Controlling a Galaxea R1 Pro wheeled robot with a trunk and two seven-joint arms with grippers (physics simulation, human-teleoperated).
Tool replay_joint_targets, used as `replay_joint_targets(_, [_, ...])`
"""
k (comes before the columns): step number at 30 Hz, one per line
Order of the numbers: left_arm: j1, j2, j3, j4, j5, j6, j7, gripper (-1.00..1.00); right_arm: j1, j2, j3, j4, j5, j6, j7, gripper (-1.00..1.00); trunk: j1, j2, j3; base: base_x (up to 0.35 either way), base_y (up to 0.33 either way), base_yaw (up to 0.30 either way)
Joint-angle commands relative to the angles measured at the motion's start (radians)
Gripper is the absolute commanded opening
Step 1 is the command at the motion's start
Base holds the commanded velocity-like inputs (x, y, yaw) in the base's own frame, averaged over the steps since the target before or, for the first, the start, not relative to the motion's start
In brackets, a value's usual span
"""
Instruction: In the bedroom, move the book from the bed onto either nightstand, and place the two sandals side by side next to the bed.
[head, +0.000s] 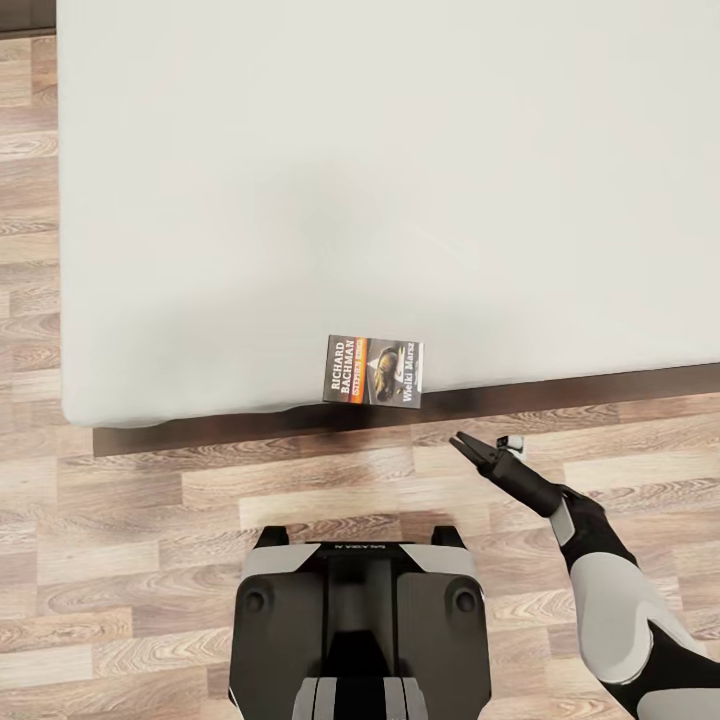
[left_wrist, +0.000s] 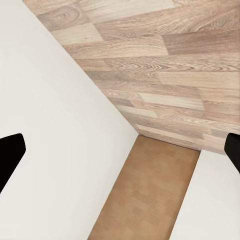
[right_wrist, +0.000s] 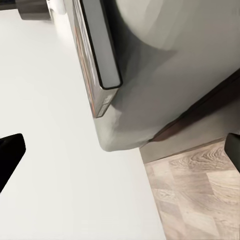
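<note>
The book lies flat at the near edge of the bed's off-white mattress, its dark cover with the orange band facing up. My right gripper hovers open over the floor just in front of the bed's dark frame, a little right of the book. In the right wrist view the book overhangs the rounded mattress edge, ahead of the open right gripper. The left gripper is open and holds nothing. The sandals and the nightstand are out of view.
Light wood-plank floor runs in front of the bed and along its left side. My dark base stands close to the bed frame. Under the left gripper lie floor planks, white surfaces and a brown strip.
</note>
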Motion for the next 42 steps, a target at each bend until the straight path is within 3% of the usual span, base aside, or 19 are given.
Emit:
replay_joint_targets(1, [0.0,0.0,-0.008,0.001,0.01,-0.004,0.002,1.0,-0.001,0.001,-0.005,-0.001,0.011,0.01,0.007,1.0,0.0,-0.001,0.0,0.0,0.0,0.0])
replay_joint_targets(5, [0.0,0.0,-0.008,0.001,0.01,-0.003,0.002,1.0,-0.001,0.001,0.0,-0.001,0.011,0.01,0.007,1.0,0.0,-0.001,0.0,0.0,0.0,0.0])
replay_joint_targets(12, [0.0,0.0,-0.008,0.002,0.01,-0.004,0.003,1.0,-0.001,0.003,0.003,-0.001,0.011,0.01,0.007,1.0,0.027,-0.05,-0.022,0.0,0.0,0.0])
replay_joint_targets(21, [0.0,0.0,-0.008,0.002,0.01,-0.005,0.029,1.0,-0.001,0.005,0.026,-0.002,0.011,0.01,0.007,1.0,0.027,-0.05,-0.022,0.0,0.0,0.0])
replay_joint_targets(30, [0.0,0.0,-0.008,0.002,0.01,-0.005,0.049,1.0,-0.001,0.006,0.036,-0.002,0.011,0.009,0.007,1.0,0.062,-0.113,-0.05,0.0,0.0,0.0])
replay_joint_targets(42, [0.0,0.0,-0.008,0.002,0.01,-0.005,0.054,1.0,-0.001,0.006,0.039,-0.004,0.011,0.008,0.007,1.0,0.062,-0.113,-0.05,0.0,0.0,0.0])
